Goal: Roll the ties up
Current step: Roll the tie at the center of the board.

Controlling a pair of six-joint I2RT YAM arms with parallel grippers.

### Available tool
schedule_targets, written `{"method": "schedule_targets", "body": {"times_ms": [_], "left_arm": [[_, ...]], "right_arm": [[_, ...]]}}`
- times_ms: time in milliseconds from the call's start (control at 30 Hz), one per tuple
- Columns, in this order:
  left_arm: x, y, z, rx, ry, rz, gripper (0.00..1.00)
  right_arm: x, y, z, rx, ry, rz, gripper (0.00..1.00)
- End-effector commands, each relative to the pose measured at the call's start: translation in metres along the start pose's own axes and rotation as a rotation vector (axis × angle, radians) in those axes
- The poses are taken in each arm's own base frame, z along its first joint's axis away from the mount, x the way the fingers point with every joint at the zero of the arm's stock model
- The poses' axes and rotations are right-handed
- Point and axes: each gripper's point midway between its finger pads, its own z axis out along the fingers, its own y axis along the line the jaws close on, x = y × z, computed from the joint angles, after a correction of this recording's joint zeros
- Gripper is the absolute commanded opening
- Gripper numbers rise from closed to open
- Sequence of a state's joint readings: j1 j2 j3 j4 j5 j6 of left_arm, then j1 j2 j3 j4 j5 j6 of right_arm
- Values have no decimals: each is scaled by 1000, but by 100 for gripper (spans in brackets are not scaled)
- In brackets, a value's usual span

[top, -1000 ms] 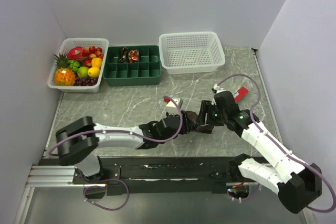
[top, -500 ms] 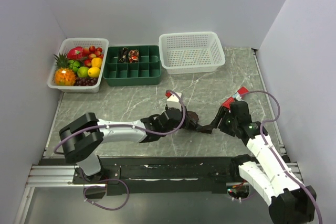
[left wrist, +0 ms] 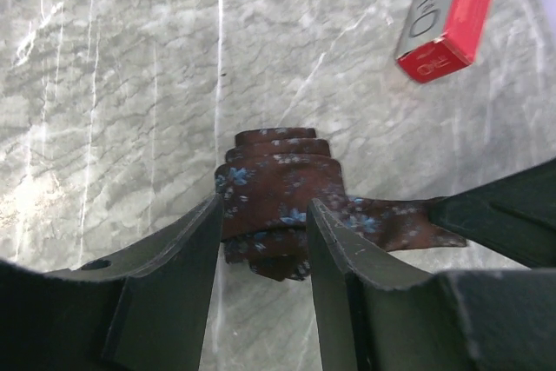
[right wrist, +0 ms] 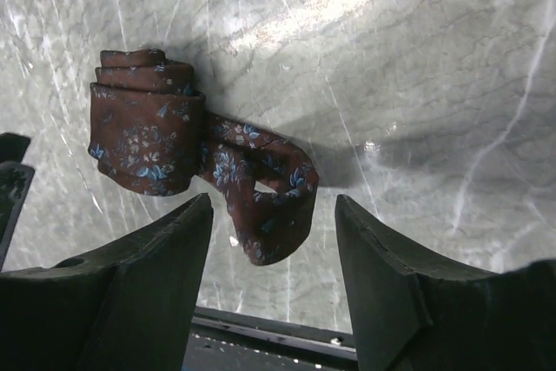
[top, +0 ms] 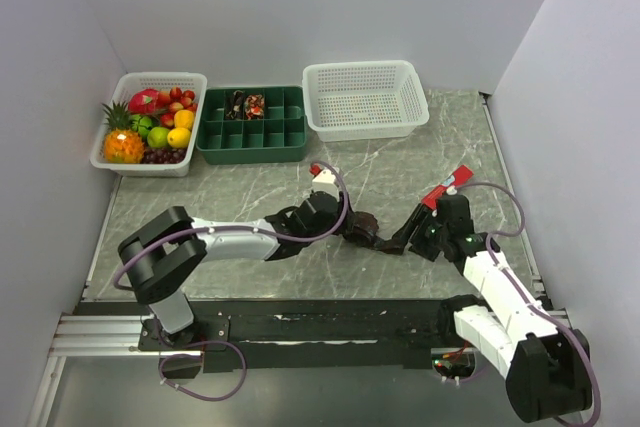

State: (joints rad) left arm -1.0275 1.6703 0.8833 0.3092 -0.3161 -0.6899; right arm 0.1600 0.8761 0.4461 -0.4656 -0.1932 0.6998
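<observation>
My left gripper (left wrist: 262, 215) is part open just over the rolled tie (left wrist: 278, 167), nothing squeezed between its fingers. My right gripper (right wrist: 274, 215) stands open, the tie's loose tail (right wrist: 265, 184) lying between its fingertips.

Matt woven tie (left wrist: 276, 193), glossy marble table (left wrist: 113, 84)
</observation>
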Motion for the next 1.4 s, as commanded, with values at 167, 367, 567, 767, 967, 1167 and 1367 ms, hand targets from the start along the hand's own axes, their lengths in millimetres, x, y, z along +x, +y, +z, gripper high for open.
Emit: {"method": "schedule_targets", "body": {"times_ms": [167,367,567,767,967,1167,1367], "left_arm": [[4,-22,22,98,12,7,49],[12,-22,24,114,28,3,48],[28,-15,20,97,44,-3,47],[53,-11,23,68,77,8,47],[77,-5,26,46,105,-4,46],[86,-2,28,29,110,-4,46],[87,-5,25,5,85,11,45]], "right_arm": [[-3,-2,11,-13,-9,67,49],[-4,-3,15,-15,-7,73,22],[-2,0,18,-35,10,70,0],[-9,14,10,-91,-5,41,0],[-21,34,-1,-161,-31,-4,0],[-16,51,-2,-236,16,-36,0],[-8,59,10,-254,51,-60,0]]}}
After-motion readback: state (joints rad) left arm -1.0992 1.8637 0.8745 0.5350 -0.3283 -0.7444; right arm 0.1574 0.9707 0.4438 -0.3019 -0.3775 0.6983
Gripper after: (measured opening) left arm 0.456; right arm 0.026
